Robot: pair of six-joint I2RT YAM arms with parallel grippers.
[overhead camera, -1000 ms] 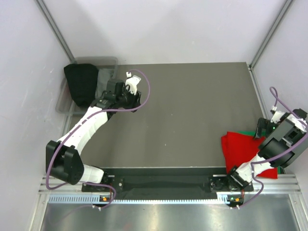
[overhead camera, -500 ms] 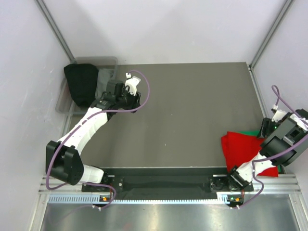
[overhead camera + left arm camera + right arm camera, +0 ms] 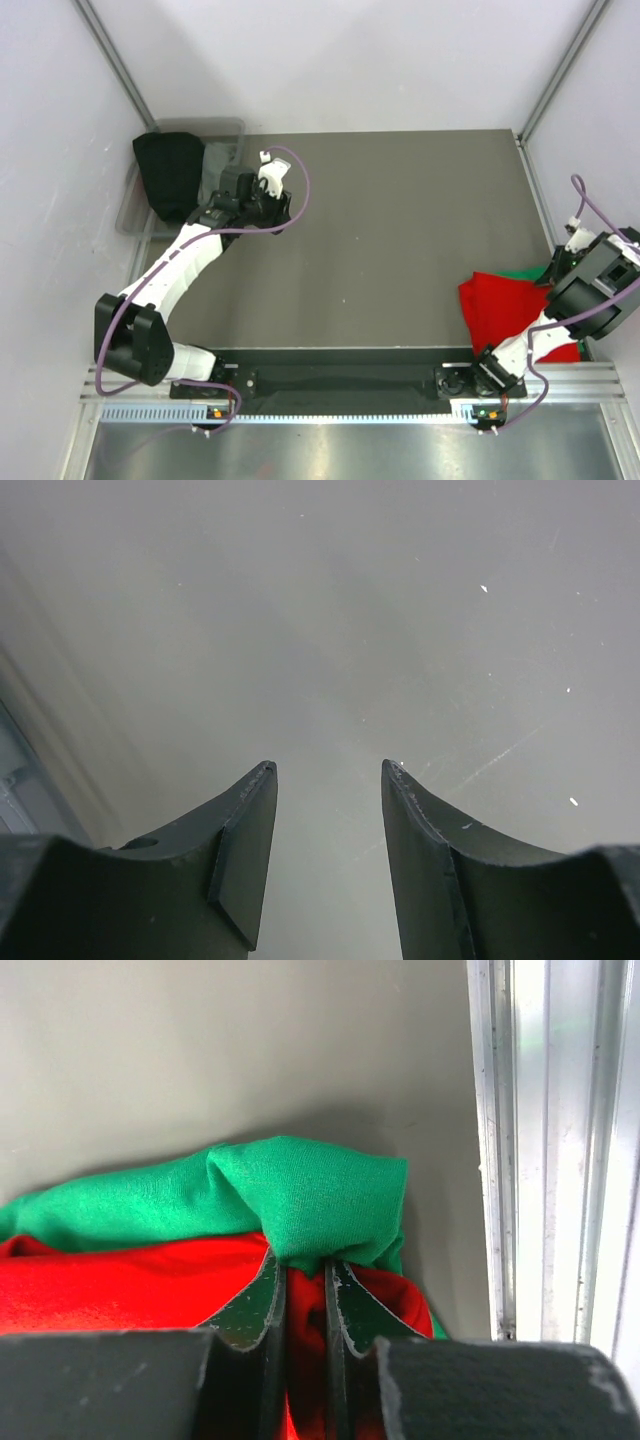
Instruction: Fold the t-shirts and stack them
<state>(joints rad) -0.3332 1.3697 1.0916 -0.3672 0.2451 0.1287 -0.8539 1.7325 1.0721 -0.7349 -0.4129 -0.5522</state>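
Observation:
A bright red t-shirt (image 3: 500,310) lies crumpled at the table's near right edge. A strip of the emerald green t-shirt (image 3: 520,273) shows along its far side. My right gripper (image 3: 553,272) sits low at the pile's far right corner. In the right wrist view this gripper (image 3: 305,1270) is shut on a fold of cloth. Red cloth (image 3: 120,1285) is pinched between the jaws, and a green fold (image 3: 300,1200) bunches over their tips. My left gripper (image 3: 262,205) hovers at the back left of the table. In the left wrist view it (image 3: 328,770) is open over bare table with nothing between its fingers.
A clear plastic bin (image 3: 225,128) holding black cloth (image 3: 170,175) stands at the back left corner, close to my left gripper. An aluminium frame rail (image 3: 540,1140) runs just right of the shirt pile, at the edge of the grey table (image 3: 400,220).
My right gripper has closed from wide open onto the cloth at the pile's corner, and its wrist has shifted slightly right. The left arm has not moved.

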